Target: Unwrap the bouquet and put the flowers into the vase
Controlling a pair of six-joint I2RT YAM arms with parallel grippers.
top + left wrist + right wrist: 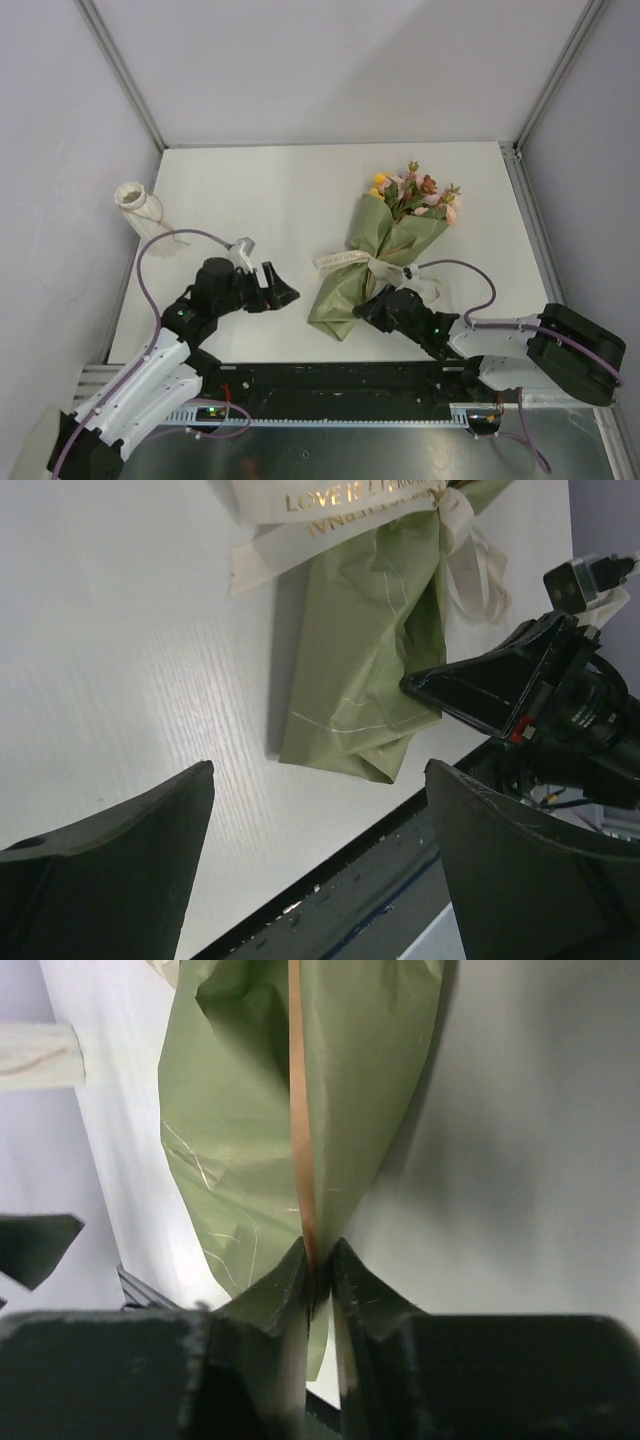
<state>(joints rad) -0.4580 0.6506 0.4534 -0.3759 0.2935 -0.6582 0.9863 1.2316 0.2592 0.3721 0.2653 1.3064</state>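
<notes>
Right gripper (pixel 318 1260) fingers fill the bottom of its wrist view, pressed together on a fold of the bouquet (pixel 372 255) wrap: olive paper with a peach-orange edge running straight up out of the pinch. Grip sits at the wrap's lower end, below the cream ribbon (pixel 348 260). Left gripper (pixel 318 775) jaws spread wide, nothing between them but table (pixel 260 190); bottom corner of the wrap lies just ahead of the gap, touching neither finger. Right gripper's tip shows ahead-right of the left jaws, on the wrap's edge. Flowers (pixel 415 195) stick out the far end of the wrap, well beyond both sets of jaws. Vase (pixel 138 207) sits far-left of the left jaws, well apart, at the table's left edge; standing upright.
</notes>
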